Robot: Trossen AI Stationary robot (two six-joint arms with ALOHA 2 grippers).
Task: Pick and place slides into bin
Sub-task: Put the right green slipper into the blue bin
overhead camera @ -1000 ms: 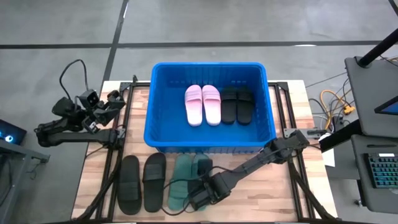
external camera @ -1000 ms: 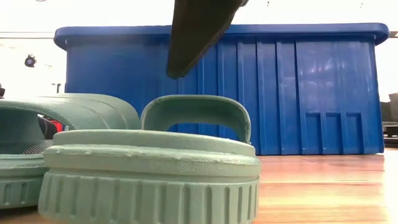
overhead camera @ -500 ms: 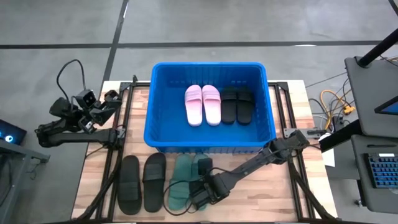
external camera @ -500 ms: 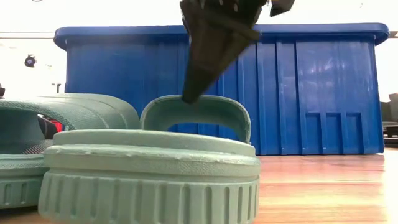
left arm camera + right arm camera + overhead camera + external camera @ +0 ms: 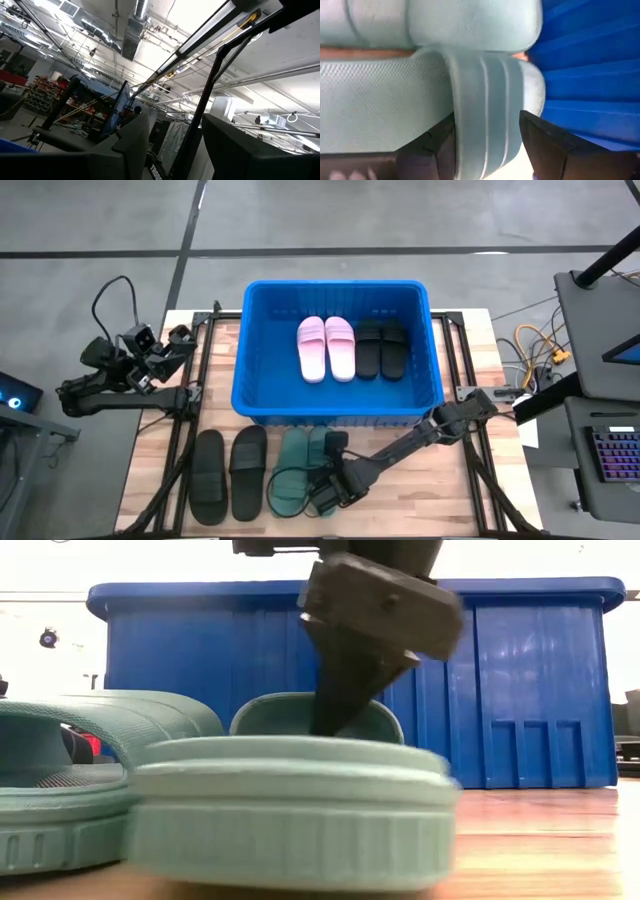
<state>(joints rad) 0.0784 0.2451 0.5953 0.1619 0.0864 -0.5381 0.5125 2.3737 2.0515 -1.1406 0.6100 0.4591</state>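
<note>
Your right gripper (image 5: 322,488), lower centre, has dropped astride the green slide's strap (image 5: 485,130), jaws narrow; the slide has shifted. Lift pending.

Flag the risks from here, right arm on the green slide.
1. The right gripper straddles only the strap of the dark green rubber slide, which could flex and slip as it lifts.
2. Its twin green slide lies touching it and may get dragged.
3. The tall wall of the bright blue plastic bin stands just behind; a low carry could hit it.
</note>
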